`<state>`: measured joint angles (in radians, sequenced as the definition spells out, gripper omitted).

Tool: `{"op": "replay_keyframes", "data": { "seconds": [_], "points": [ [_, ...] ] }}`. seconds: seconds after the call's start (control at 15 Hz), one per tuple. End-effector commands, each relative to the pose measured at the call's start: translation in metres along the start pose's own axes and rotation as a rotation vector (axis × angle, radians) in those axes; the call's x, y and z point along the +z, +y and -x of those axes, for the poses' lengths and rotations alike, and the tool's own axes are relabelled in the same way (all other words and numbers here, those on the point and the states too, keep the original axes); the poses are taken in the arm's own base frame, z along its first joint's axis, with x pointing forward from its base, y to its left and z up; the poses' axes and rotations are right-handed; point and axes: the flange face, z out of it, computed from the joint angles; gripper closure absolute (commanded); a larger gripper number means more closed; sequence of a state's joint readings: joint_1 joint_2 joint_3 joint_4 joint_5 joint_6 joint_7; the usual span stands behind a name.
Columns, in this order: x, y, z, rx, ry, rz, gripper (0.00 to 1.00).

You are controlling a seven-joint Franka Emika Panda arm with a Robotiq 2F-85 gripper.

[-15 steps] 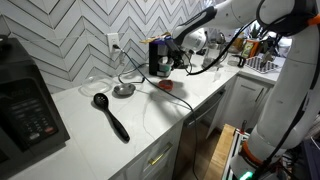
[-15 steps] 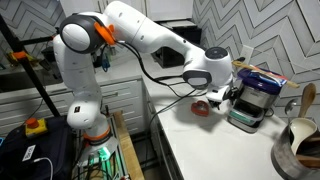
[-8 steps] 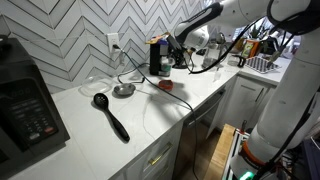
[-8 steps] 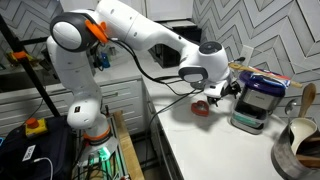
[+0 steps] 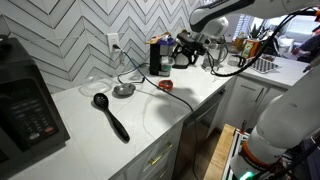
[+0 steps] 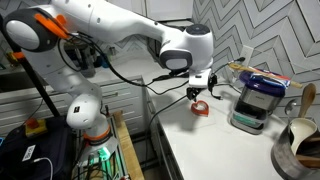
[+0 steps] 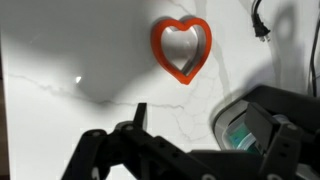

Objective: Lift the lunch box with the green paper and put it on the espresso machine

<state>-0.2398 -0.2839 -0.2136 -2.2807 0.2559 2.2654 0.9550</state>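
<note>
The black espresso machine (image 6: pixel 252 103) stands on the white counter, and also shows in an exterior view (image 5: pixel 157 57). The clear lunch box (image 6: pixel 262 79) lies flat on its drip tray. In the wrist view the box (image 7: pixel 240 128) shows at the lower right with the green paper (image 7: pixel 238 130) glinting through it. My gripper (image 6: pixel 200 86) is open and empty. It hangs over the counter, apart from the machine, above a red heart-shaped cutter (image 6: pixel 200 108). Its dark fingers (image 7: pixel 212 122) fill the bottom of the wrist view. In an exterior view the gripper (image 5: pixel 190 45) is beside the machine.
The red heart cutter (image 7: pixel 182 47) lies on the counter (image 5: pixel 165 86). A black ladle (image 5: pixel 111 116) and a round grey dish (image 5: pixel 123 90) lie further along. A large black appliance (image 5: pixel 25 105) stands at the counter's end. A power cord (image 7: pixel 258 18) trails by the machine.
My gripper has drawn back from the espresso machine and risen, now over the red heart. The lunch box stays on the machine's drip tray.
</note>
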Motion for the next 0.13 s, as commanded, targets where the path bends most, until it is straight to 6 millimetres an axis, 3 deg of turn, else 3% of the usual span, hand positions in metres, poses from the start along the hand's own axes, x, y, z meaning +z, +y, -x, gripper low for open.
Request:
{"op": "replay_keyframes", "data": {
  "seconds": [0.0, 0.07],
  "points": [
    [-0.0111, 0.0033, 0.0010, -0.009, -0.004, -0.009, 0.00],
    [-0.0165, 0.0032, 0.0013, -0.009, -0.001, -0.019, 0.00]
  ]
}}
